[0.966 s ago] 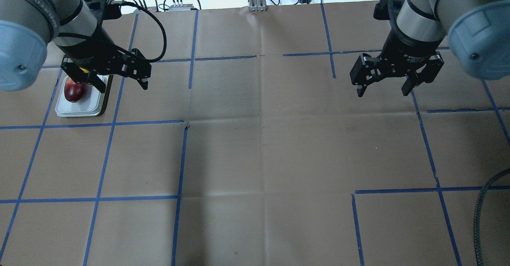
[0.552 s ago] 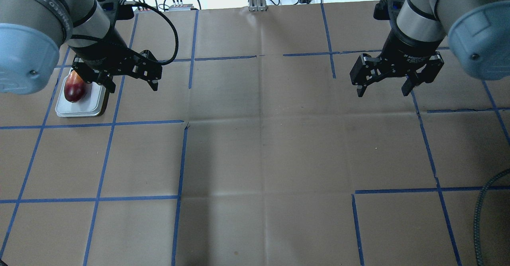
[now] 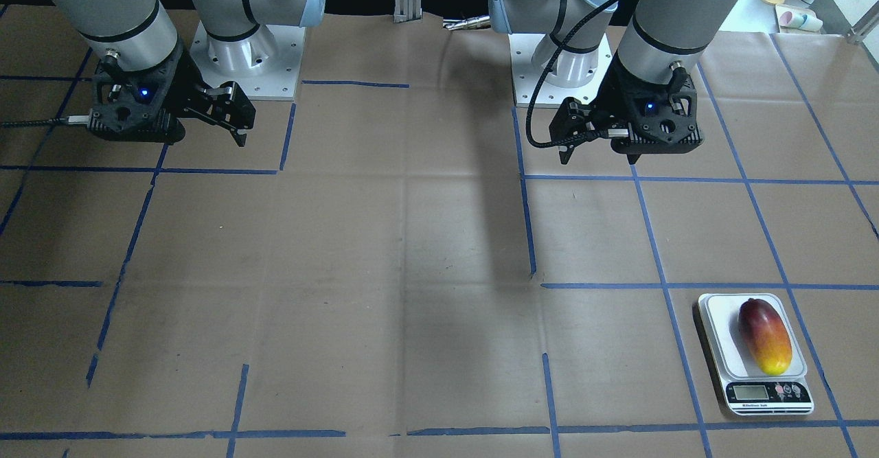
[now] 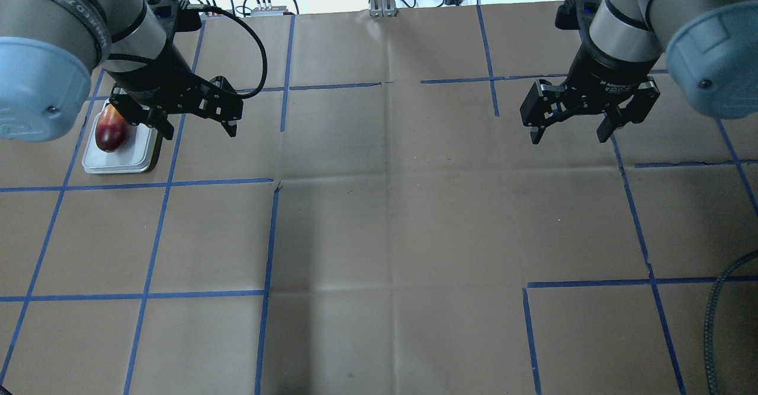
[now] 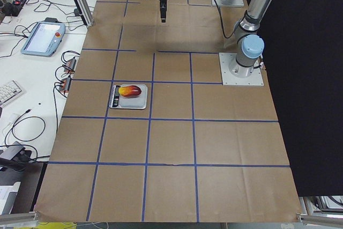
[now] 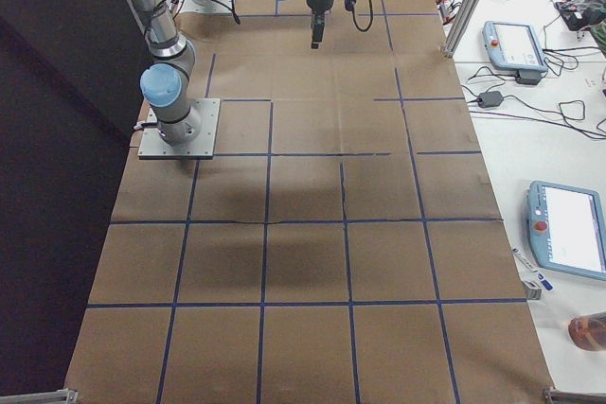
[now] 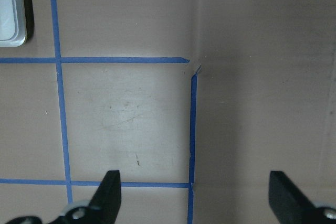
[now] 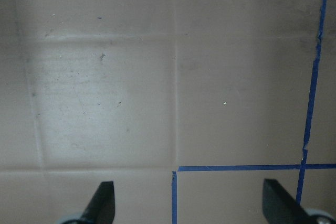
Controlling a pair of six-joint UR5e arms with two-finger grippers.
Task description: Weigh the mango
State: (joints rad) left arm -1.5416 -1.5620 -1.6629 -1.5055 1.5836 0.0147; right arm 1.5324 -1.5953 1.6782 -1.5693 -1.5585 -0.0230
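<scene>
Seen from the camera facing the robot, the mango [image 3: 764, 336] lies lengthwise on the scale [image 3: 714, 321]. Its dark red end points to 12 o'clock and its yellow end to 6, just short of the display [image 3: 750, 393]. The scale sits near 4 o'clock on the paper-covered table [image 3: 412, 272], and nothing touches the fruit.

The left gripper [image 4: 200, 128] hangs between 10 and 11 o'clock from the mango, well apart. In the overhead view its jaws are spread wide and empty. The right gripper [image 4: 568, 135] hovers far across the table, close to 10 o'clock, equally wide and empty-handed.

To my eye the placing is done and the weighing itself is in hand. The next move calls for both arms to keep off the platform while the reading settles. I cannot make out the digits.
</scene>
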